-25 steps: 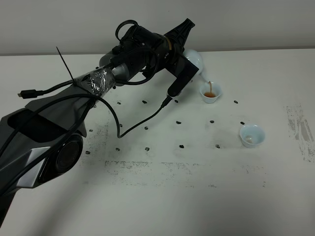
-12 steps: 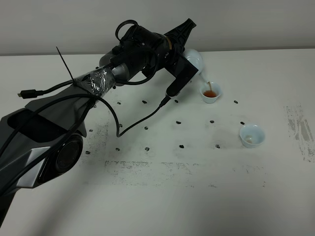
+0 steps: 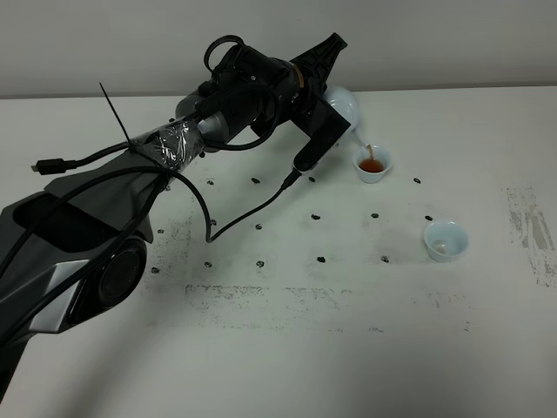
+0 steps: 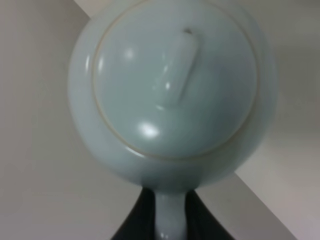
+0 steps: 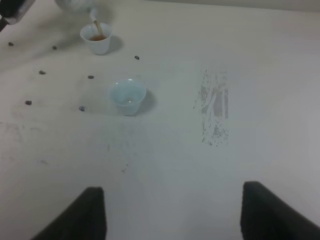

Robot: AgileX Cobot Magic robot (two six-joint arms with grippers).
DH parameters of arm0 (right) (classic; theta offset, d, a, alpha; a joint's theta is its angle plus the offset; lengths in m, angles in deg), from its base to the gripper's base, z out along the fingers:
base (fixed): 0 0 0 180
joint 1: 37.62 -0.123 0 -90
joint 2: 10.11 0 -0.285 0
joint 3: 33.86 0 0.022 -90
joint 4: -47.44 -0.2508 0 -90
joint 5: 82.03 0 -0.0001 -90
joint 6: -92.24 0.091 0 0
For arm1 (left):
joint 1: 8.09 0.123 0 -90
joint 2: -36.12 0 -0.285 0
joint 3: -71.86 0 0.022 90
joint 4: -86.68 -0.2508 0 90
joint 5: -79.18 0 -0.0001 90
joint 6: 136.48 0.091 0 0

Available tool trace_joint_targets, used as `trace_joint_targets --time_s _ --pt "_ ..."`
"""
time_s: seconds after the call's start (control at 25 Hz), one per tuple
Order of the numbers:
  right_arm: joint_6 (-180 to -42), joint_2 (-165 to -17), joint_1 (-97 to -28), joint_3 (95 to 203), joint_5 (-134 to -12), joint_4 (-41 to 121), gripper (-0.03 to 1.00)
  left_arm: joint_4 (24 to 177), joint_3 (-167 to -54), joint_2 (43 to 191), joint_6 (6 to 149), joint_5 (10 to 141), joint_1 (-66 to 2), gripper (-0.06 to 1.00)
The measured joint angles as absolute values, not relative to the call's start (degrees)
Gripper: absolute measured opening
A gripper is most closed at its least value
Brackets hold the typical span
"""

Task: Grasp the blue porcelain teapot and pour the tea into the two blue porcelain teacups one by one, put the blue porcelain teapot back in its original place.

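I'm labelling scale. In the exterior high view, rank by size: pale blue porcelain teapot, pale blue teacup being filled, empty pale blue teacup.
1. Pale blue porcelain teapot: largest, though mostly hidden.
2-3. Tea-filled pale blue teacup and empty teacup look alike; the empty one is nearer the camera, so unranked.

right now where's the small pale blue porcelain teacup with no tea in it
In the exterior high view the empty pale blue teacup stands right of centre on the white table, nearer the camera and right of the teacup holding tea.
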State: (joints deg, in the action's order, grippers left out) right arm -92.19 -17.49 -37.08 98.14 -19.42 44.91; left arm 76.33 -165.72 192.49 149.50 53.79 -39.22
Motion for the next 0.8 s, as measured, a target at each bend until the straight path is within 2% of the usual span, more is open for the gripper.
trace_joint_targets --time_s 0.8 --pt "-92.19 -17.49 -37.08 98.14 -19.42 44.91 0.59 76.33 -165.72 192.49 149.88 54.03 -39.22 0.04"
